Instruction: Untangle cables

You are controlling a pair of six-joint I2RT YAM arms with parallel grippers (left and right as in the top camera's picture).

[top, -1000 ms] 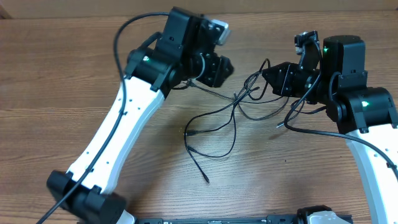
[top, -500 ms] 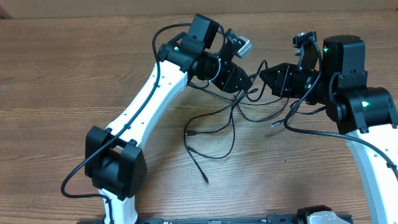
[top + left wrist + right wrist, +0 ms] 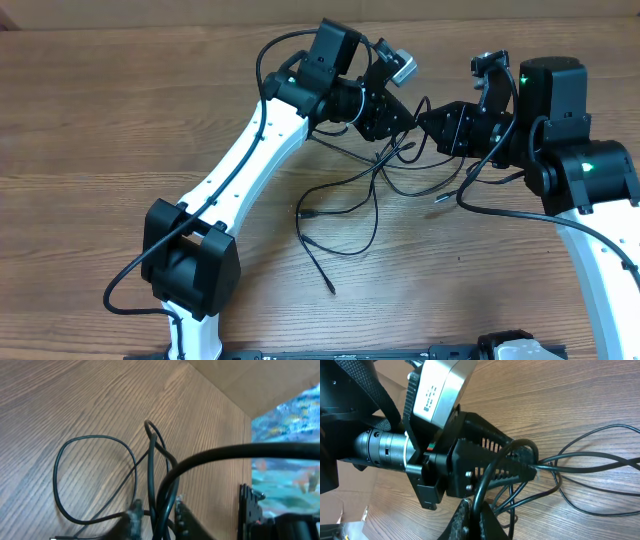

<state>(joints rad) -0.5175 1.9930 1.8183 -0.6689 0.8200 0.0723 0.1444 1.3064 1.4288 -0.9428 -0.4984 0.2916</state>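
Thin black cables lie tangled at the table's centre, with strands rising to both grippers. My left gripper reaches in from the left at the top centre. In the left wrist view it is closing on a few cable strands, and a cable loop lies on the wood beyond. My right gripper faces it, almost tip to tip. In the right wrist view it is shut on one cable that arcs up to the left gripper's tips.
Loose plug ends lie at the front, centre left and right of the tangle. The wooden table spreads around it. A cardboard wall stands at the table's far edge. The left arm's white link crosses the left side.
My left arm has swung right and forward, and its gripper has come up against my right gripper at the cables. The right arm and the tangle have hardly moved.
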